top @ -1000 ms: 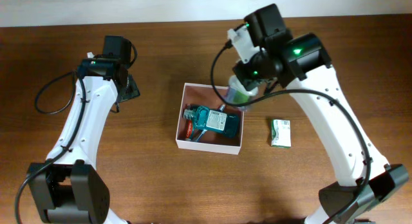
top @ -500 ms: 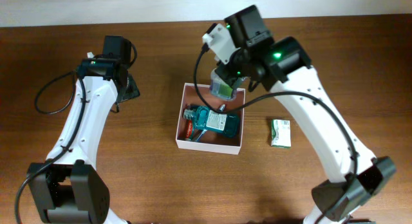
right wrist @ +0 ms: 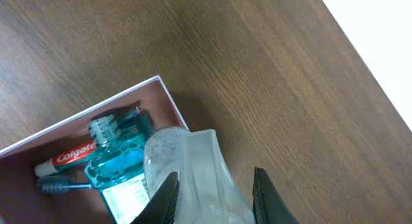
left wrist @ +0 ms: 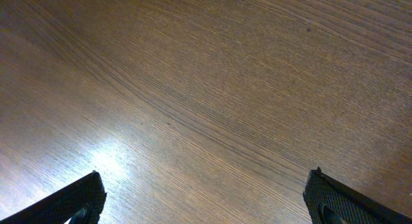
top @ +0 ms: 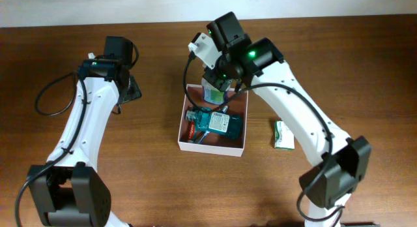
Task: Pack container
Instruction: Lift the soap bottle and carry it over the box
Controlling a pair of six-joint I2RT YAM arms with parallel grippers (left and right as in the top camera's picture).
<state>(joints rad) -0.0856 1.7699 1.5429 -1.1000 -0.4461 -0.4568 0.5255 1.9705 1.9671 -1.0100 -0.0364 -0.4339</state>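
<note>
Handling the container (top: 210, 149): likely light, with stiff thin walls, and apt to slide; pinch one rim wall.
Container's place: table centre, between the arms.
Right gripper (right wrist: 212, 198): pinching a clear bottle (right wrist: 190, 163) above the container's back rim.
Left gripper (left wrist: 206, 198): spread, empty, over bare table (left wrist: 206, 89).
Counts: one each of container, clear bottle, teal bottle (right wrist: 119, 169), toothpaste (right wrist: 67, 158), toothbrush (right wrist: 58, 184), packet (top: 283, 135).

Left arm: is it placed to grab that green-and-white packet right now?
Probably not. The left gripper hangs open over bare wood, left of the container, while the packet lies right of it. The right arm, holding a clear plastic item above the container, crowds that side.
</note>
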